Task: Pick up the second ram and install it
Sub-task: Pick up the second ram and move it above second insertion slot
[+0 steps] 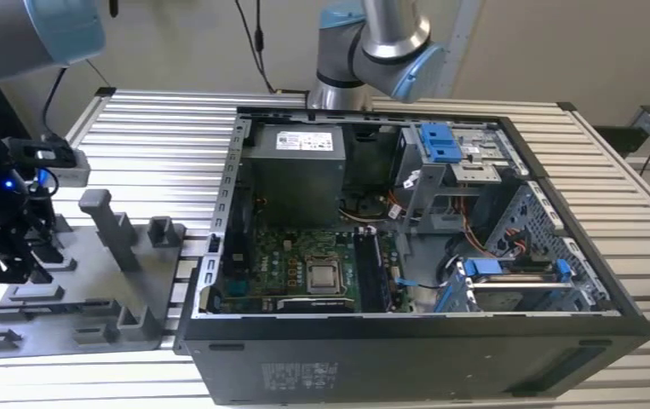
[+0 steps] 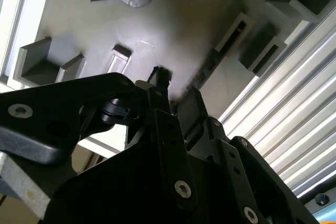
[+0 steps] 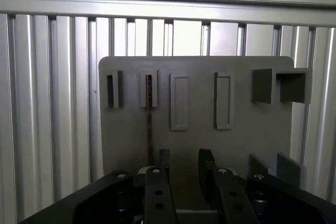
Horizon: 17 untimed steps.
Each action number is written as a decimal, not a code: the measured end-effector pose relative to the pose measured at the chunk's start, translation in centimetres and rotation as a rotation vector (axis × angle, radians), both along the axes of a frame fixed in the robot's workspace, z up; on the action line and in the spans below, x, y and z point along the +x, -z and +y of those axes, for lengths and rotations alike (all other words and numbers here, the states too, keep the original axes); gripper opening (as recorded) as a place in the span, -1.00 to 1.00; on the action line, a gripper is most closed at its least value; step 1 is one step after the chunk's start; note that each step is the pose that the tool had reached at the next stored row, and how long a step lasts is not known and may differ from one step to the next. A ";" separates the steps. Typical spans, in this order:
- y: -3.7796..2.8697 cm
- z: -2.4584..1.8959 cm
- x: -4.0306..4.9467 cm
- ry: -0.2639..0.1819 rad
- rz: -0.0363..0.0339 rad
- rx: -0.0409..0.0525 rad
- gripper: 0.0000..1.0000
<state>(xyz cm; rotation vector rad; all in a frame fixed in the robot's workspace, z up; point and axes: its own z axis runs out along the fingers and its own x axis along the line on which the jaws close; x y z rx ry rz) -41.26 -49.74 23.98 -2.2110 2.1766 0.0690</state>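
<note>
So, my gripper hangs over the grey tray, which sits on the slatted table beside the open computer case. My fingers are spread apart with nothing between them, just bare tray. The second ram is parked on its thin edge in a tray slot. It runs in from the row of holders along one tray edge, and sits just beside one fingertip rather than between both. My guess is it's stood upright like that so I can pinch its flat sides.
</note>
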 end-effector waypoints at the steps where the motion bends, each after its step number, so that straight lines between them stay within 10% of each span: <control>1: 0.08 -0.15 0.00 -0.002 -0.0002 0.0001 -0.27; 17: 0.88 -2.15 0.00 -0.030 0.0000 0.0000 -0.27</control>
